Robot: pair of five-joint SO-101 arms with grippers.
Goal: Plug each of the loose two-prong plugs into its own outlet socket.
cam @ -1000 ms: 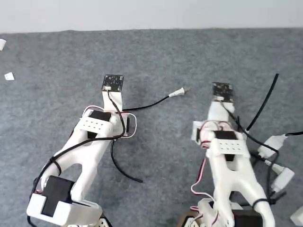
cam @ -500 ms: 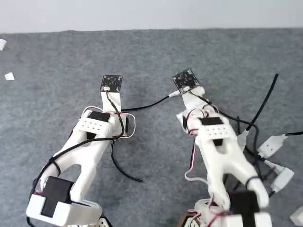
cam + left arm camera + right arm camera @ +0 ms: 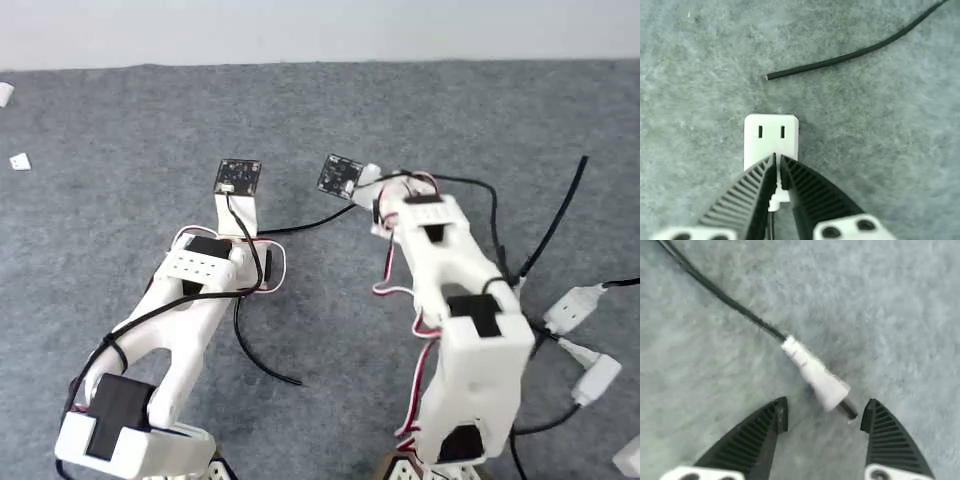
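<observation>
High camera is looking steeply down on the surface (image 3: 120, 110), facing the far wall (image 3: 320, 30). Wrist cameras are looking along the left hand (image 3: 777, 159) onto the outlet (image 3: 771, 135) and along the right hand (image 3: 826, 407) onto the plug (image 3: 815, 375), both close above the surface. High and right wrist views are sharing the cable (image 3: 310, 226).

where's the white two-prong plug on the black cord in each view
High view: hidden under the right arm; its black cord runs in beneath it.
Left wrist view: not in it; the left tool is shut on a white outlet socket.
Right wrist view: the plug lies between the open right tool's tips.
Shared landmark: the black cord, in the high and right wrist views.
</observation>
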